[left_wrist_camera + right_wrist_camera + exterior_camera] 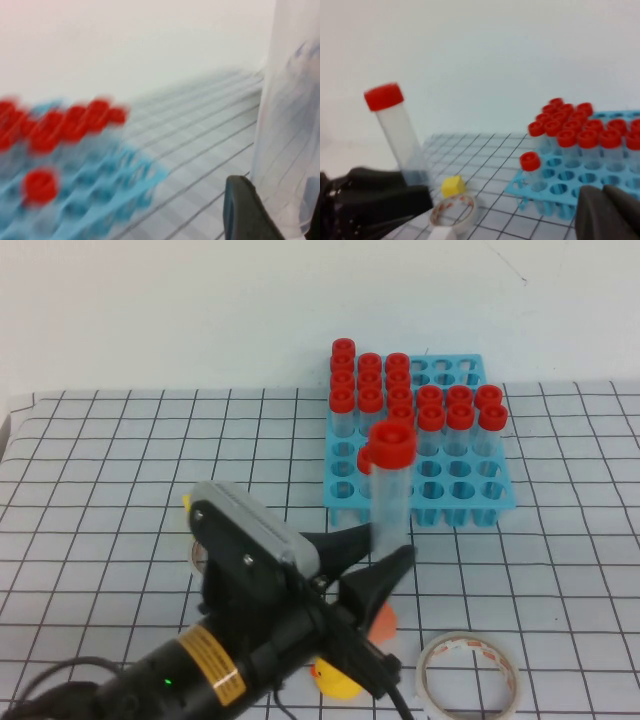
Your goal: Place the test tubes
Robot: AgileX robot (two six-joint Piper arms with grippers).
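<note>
Nearest the lens, in the lower left of the high view, the left arm (250, 570) carries a yellow label (215, 665) whose print is too small to read. Its left hand (385, 552) sits at lower centre, clenched on the lower end of a clear test tube (390, 495) with a red cap. The tube is held upright, clear of the gridded surface (120, 460), probably so that it can drop straight into a hole. Under the arm lies a small yellow object (335, 682). Just right of it is a tape roll (468, 675) with reddish print I cannot make out. At upper right stands the blue rack (465, 508). Capped tubes (400, 390) fill part of its back rows and most of the front holes are free, so I judge the tube is bound there. The right hand (607, 212) shows only in its own wrist view, at lower right, closed on nothing.
</note>
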